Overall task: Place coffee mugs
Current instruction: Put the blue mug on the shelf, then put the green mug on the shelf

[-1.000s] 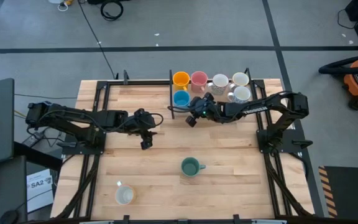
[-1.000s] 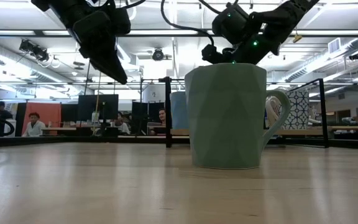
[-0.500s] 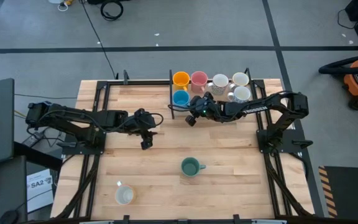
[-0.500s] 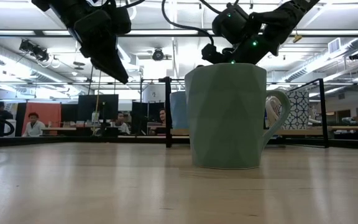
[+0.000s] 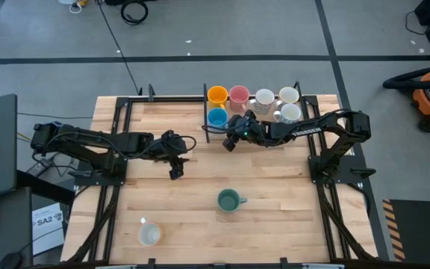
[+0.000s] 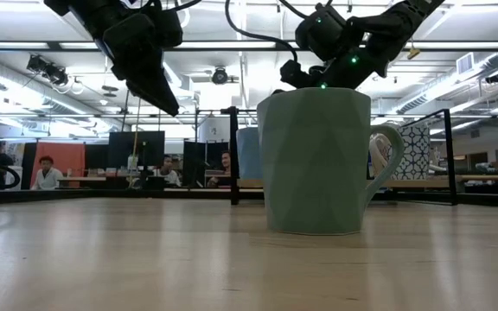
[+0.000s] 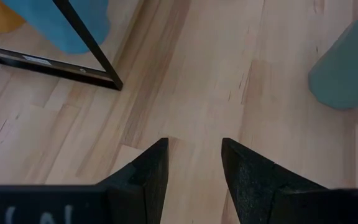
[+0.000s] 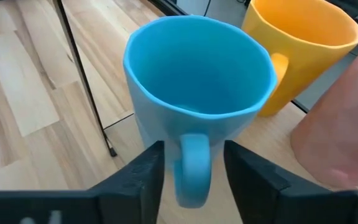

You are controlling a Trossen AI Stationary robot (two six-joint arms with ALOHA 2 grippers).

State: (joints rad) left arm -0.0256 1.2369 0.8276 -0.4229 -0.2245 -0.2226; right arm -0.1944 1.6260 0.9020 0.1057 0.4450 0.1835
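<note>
high view: six small round ceramic mugs stand inside the black wire rack [image 5: 206,112] at the far edge of the wooden bench [image 5: 275,224]. the teal-green ceramic mug [image 5: 228,200] and a white ceramic mug [image 5: 149,235] stand well clear of the rack. the left gripper [image 5: 175,171] waits left of the rack.

left wrist view: left jaws apart, empty.

right wrist view: right gripper [image 8: 193,168] jaws apart, flanking the handle of the light blue ceramic mug [image 8: 197,118], beside the orange ceramic mug [image 8: 303,43].
</note>
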